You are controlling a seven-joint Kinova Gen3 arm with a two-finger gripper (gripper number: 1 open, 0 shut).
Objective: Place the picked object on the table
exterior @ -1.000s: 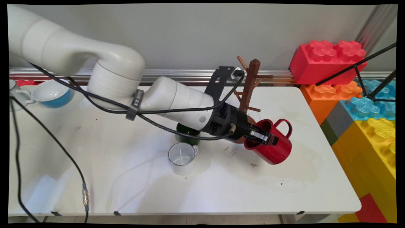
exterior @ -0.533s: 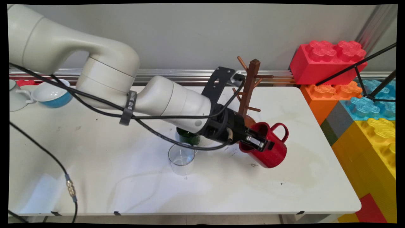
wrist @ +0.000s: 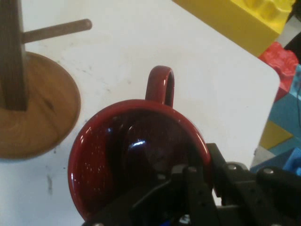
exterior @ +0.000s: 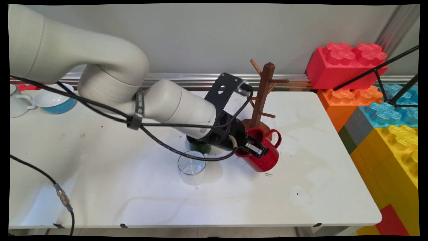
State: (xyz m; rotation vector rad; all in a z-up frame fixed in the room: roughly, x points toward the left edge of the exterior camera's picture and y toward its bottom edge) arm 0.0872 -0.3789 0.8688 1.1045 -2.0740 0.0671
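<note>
My gripper point(exterior: 256, 149) is shut on the rim of a red mug point(exterior: 264, 157), one finger inside and one outside. The mug is tilted and sits just in front of the round base of a brown wooden mug tree point(exterior: 263, 92), its handle toward the right. From the hand, the red mug point(wrist: 136, 155) fills the middle, its handle point(wrist: 161, 84) pointing away, and the mug tree's base point(wrist: 35, 108) lies at the left. A white cup point(exterior: 191, 167) stands left of the mug, and a dark green cup point(exterior: 199, 145) shows partly behind the wrist.
A blue and white bowl point(exterior: 55, 98) and a white cup point(exterior: 15, 103) sit at the far left of the table point(exterior: 301, 201). Big toy bricks in red point(exterior: 344, 63), orange, blue and yellow point(exterior: 398, 160) are stacked off the right edge. Black cables hang from the arm.
The gripper has carried the red mug leftward and lower, from right of the mug tree to just in front of its base. The arm's links swung with it.
</note>
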